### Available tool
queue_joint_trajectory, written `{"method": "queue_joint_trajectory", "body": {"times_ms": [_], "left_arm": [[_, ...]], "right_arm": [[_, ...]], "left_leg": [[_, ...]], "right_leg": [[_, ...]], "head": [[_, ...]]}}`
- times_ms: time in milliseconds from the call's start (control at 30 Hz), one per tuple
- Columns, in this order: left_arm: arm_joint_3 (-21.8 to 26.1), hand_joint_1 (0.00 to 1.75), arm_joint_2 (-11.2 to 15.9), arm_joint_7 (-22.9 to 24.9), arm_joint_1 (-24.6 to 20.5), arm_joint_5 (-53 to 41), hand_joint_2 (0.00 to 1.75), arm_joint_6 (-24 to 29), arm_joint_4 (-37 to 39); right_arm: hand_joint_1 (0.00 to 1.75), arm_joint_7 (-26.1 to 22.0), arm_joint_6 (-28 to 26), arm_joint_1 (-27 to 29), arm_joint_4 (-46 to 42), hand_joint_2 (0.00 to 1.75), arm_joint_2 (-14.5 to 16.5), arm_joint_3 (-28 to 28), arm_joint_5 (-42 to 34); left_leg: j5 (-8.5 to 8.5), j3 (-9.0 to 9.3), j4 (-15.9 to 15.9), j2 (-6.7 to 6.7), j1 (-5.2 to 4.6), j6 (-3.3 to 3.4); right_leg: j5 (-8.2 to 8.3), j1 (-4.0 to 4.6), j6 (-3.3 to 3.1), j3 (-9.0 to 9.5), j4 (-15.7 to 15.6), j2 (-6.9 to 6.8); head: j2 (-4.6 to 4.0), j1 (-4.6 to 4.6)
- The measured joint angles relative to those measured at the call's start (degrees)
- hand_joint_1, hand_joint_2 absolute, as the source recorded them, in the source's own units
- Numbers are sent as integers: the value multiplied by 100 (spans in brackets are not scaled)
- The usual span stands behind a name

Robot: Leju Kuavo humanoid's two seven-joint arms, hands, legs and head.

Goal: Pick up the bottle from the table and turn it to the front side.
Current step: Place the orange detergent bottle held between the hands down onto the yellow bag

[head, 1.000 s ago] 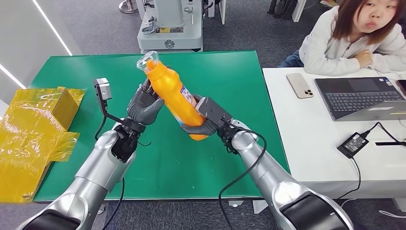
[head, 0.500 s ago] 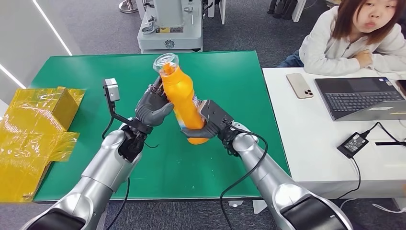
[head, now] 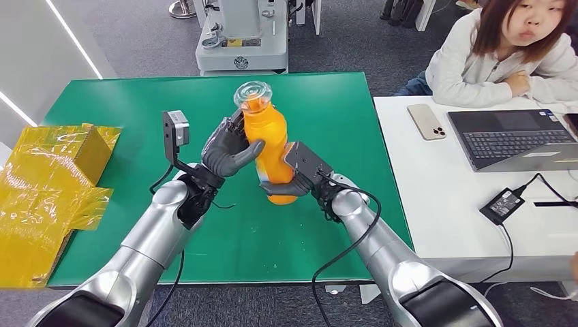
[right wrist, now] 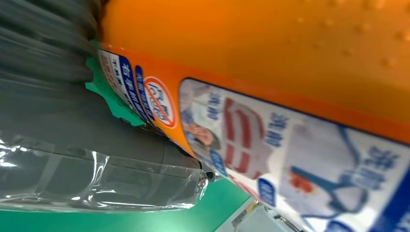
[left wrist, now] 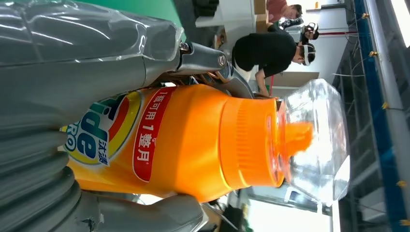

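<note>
An orange detergent bottle (head: 267,139) with a clear cap (head: 253,93) stands nearly upright above the green table (head: 102,102). My left hand (head: 228,148) grips its upper body from the left. My right hand (head: 290,177) holds its lower part from the right. In the left wrist view the bottle (left wrist: 188,140) shows a colourful front label under my left hand (left wrist: 58,63), with the clear cap (left wrist: 316,140) beyond. The right wrist view has the bottle (right wrist: 270,63) close up with a printed back label, pressed against my right hand (right wrist: 72,130).
A yellow wrapped box (head: 48,184) lies on the table's left end. A white table (head: 436,204) to the right carries a phone (head: 426,121), a laptop (head: 518,139) and a charger (head: 501,204). A person (head: 508,51) sits behind it. A white machine base (head: 242,37) stands beyond the green table.
Both hands have swung the bottle from a leftward tilt to nearly upright. The cap has moved right and my left hand has followed it rightward.
</note>
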Motion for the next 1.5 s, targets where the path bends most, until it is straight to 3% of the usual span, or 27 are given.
{"method": "queue_joint_trajectory", "body": {"times_ms": [33,133,267,433,567,833,1000,1033,1133,1167,1500], "left_arm": [[-31,72,-1,1,-15,-132,175,49,-1],[-100,72,-1,8,-57,-411,175,115,-2],[-161,114,5,0,-97,-646,175,124,-2],[-205,118,23,-62,-105,-969,175,113,0],[-216,175,29,-77,-105,-1013,175,113,0],[-216,175,48,-114,-83,-1135,175,84,1],[-216,175,53,-127,-73,-1159,175,62,21],[-217,175,54,-139,-70,-1162,175,62,23],[-216,175,55,-177,-48,-1146,175,69,24],[-215,175,58,-184,-39,-1139,175,76,24],[-204,175,152,-282,217,-1151,175,409,-191]], "right_arm": [[146,13,-2,6,7,175,-1,-8,12],[147,62,-8,27,18,175,-3,-25,43],[154,104,-4,38,38,175,-4,-45,91],[154,113,-7,87,62,175,-5,-62,136],[164,111,-8,94,72,175,-7,-66,142],[173,66,-55,161,69,175,-8,-105,167],[169,65,-52,172,70,175,-8,-111,215],[161,62,-52,173,71,175,-8,-112,220],[35,36,-56,174,71,175,-8,-112,232],[0,26,-64,175,71,175,-8,-113,232],[0,-63,-196,430,-245,175,-52,-148,143]], "left_leg": [[0,0,0,0,0,0],[0,0,0,0,0,0],[0,0,0,0,0,0],[0,-1,0,0,0,0],[0,-1,0,1,0,0],[0,-1,0,1,0,0],[0,-1,0,0,0,0],[0,-1,0,0,0,0],[0,-1,0,0,0,0],[0,-1,0,0,0,0],[0,-3,0,-2,0,0]], "right_leg": [[0,0,0,0,0,0],[0,0,0,0,0,0],[1,0,1,0,0,0],[1,0,1,0,0,0],[1,0,1,0,0,0],[1,0,1,0,0,0],[1,0,1,0,0,0],[1,0,1,0,0,0],[1,0,1,1,0,0],[1,0,1,1,0,0],[1,0,1,1,1,-3]], "head": [[0,0],[0,-1],[0,0],[0,-1],[0,0],[0,0],[0,0],[0,0],[0,0],[0,0],[0,0]]}}
